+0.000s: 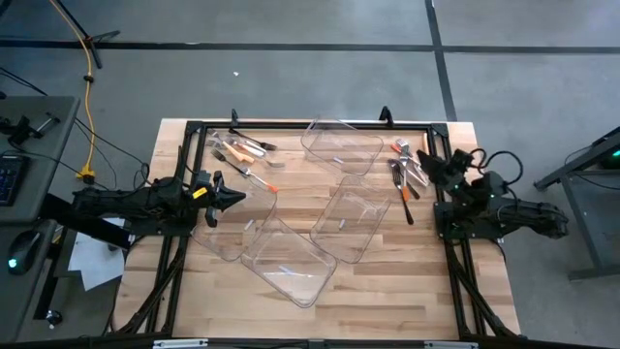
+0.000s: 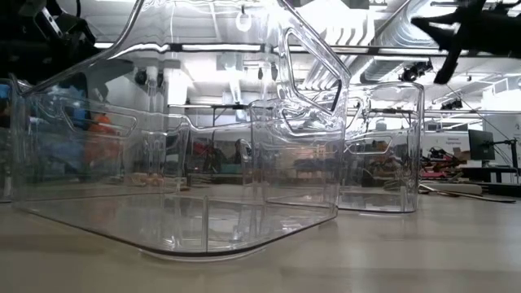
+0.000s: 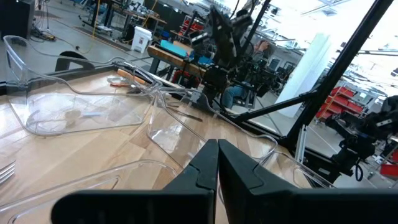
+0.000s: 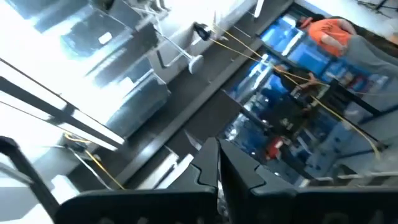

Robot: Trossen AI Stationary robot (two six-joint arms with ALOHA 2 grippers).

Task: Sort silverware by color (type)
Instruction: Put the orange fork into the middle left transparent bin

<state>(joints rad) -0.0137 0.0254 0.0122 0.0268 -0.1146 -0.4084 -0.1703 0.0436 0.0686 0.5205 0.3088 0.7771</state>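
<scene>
The silverware lies in two loose groups on the wooden table. Pieces with orange and white handles (image 1: 245, 151) lie at the far left, with just a fork's tines visible in the left wrist view (image 3: 132, 78). Dark and pale pieces (image 1: 407, 171) lie at the far right. My left gripper (image 1: 235, 198) is shut and empty, level above the table's left side, near a clear bin (image 1: 231, 225). My right gripper (image 1: 433, 165) is shut and empty, tipped upward beside the right group; its wrist view (image 4: 217, 167) faces out across the room.
Several clear plastic bins take up the table's middle: one at the far side (image 1: 342, 145), one right of centre (image 1: 354, 218), one near the front (image 1: 289, 257). A black frame (image 1: 291, 125) runs round the table. Bare wood shows along the near edge (image 1: 387, 301).
</scene>
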